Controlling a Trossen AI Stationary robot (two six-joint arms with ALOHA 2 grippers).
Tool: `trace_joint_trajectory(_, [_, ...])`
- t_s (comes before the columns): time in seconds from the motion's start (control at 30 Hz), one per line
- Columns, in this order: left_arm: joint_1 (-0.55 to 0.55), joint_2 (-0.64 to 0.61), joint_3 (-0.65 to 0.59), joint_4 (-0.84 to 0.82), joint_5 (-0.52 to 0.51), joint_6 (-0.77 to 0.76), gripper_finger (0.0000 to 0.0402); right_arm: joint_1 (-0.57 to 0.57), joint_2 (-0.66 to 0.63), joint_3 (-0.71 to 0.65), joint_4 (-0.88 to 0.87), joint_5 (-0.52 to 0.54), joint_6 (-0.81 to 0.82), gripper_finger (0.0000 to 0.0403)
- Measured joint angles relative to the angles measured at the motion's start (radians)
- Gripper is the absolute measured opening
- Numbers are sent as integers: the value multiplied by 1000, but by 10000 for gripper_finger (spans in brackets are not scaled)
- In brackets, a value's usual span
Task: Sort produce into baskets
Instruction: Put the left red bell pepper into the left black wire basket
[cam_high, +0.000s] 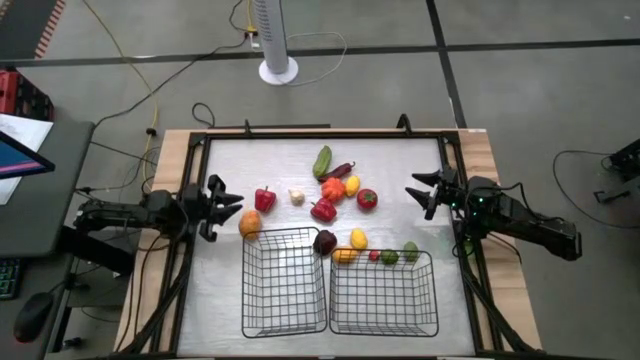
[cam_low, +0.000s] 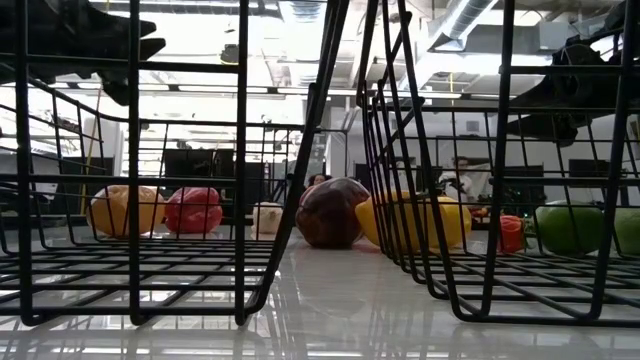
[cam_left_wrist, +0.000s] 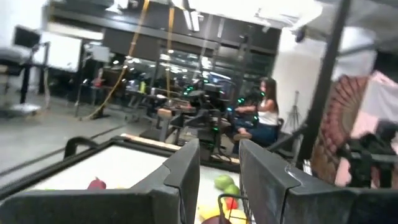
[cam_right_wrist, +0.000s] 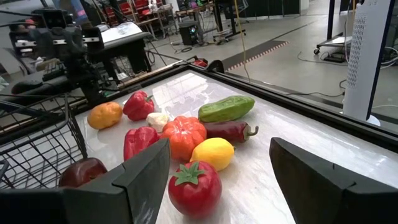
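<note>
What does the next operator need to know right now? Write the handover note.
Left gripper: jaws open, empty, at the table's left edge beside the orange.
Right gripper: jaws open, empty, at the right edge, facing the tomato.
Both baskets, left and right, look empty.
Done: nothing sorted yet.
Left: all produce. The main cluster sits mid-table around the cucumber and red pepper; the dark purple piece, a lemon and limes lie against the baskets' far rims.
</note>
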Motion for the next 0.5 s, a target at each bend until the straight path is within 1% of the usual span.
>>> trace_joint_trajectory(0.17, [0,0,0,1,-103,-65,101,0,0,0,0,0,4,301])
trace_joint_trajectory(0.23, [0,0,0,1,-129,-69,100,0,0,0,0,0,36,301])
trace_joint_trajectory(0.3, [3,4,0,1,-177,-68,100,0,0,0,11,0,70,301])
trace_joint_trajectory(0.37, [22,18,8,-10,-219,-74,96,-1,0,0,53,0,90,301])
trace_joint_trajectory(0.5, [84,98,48,-11,-227,-74,81,-1,0,0,130,0,129,301])
